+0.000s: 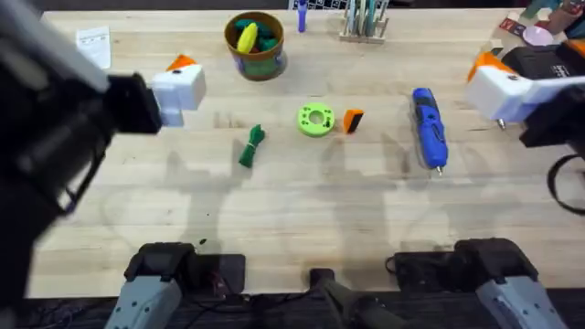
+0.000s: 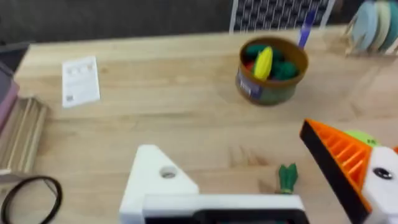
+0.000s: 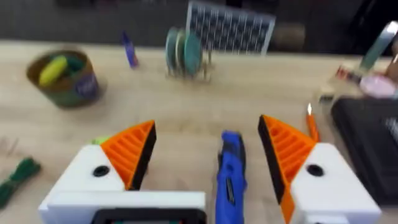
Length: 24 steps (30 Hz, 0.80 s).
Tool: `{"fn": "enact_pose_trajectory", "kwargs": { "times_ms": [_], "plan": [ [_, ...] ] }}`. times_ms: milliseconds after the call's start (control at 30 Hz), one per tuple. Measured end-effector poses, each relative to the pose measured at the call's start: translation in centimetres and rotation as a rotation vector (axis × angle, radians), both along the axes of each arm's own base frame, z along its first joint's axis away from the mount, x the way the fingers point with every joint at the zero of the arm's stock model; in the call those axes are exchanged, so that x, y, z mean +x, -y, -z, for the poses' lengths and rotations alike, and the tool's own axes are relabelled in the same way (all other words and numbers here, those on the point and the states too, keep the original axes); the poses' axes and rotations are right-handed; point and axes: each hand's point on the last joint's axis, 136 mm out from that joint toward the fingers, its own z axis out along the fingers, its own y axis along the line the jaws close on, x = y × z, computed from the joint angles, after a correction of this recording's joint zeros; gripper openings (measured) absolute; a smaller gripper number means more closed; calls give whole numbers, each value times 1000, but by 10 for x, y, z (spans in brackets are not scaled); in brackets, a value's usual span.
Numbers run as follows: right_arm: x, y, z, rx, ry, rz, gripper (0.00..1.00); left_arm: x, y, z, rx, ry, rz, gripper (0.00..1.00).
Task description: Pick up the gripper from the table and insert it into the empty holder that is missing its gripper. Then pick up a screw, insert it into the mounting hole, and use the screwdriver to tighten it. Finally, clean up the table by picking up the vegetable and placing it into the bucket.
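The small orange gripper (image 1: 353, 121) lies mid-table beside a bright-green disc (image 1: 315, 121). My left gripper (image 1: 178, 90) (image 2: 230, 149) hovers open over the left side. One of its white mounts is the empty holder (image 2: 155, 180), bare of a pad; the other carries an orange pad (image 2: 339, 155). The blue screwdriver (image 1: 430, 128) (image 3: 231, 168) lies right of centre, seen between the fingers of my open right gripper (image 1: 501, 87) (image 3: 205, 134). The dark-green vegetable (image 1: 252, 146) (image 2: 287, 177) lies left of the disc. The bucket (image 1: 256, 44) (image 2: 270, 71) stands at the back. A tiny dark speck (image 1: 203, 242) may be the screw; I cannot tell.
A rack of discs (image 3: 186, 53) and a small purple-blue marker line the back edge. A paper card (image 2: 81, 81) lies back left, a black ring (image 2: 31, 196) near it. A black box (image 3: 370, 143) and a thin orange pen (image 3: 311, 121) sit far right.
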Motion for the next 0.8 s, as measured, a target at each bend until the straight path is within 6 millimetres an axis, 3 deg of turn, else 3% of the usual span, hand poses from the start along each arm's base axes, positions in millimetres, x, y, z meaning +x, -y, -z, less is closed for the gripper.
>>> {"fn": "enact_pose_trajectory", "kwargs": {
  "times_ms": [400,600,800],
  "plan": [
    [18,-1,63,-1,-597,-3,992,35,0,41,11,-451,8,985],
    [18,-1,83,-1,-723,-3,991,39,0,73,10,-615,9,985],
    [18,-1,85,-1,-732,-3,991,43,0,90,10,-677,9,985]
  ]
}}
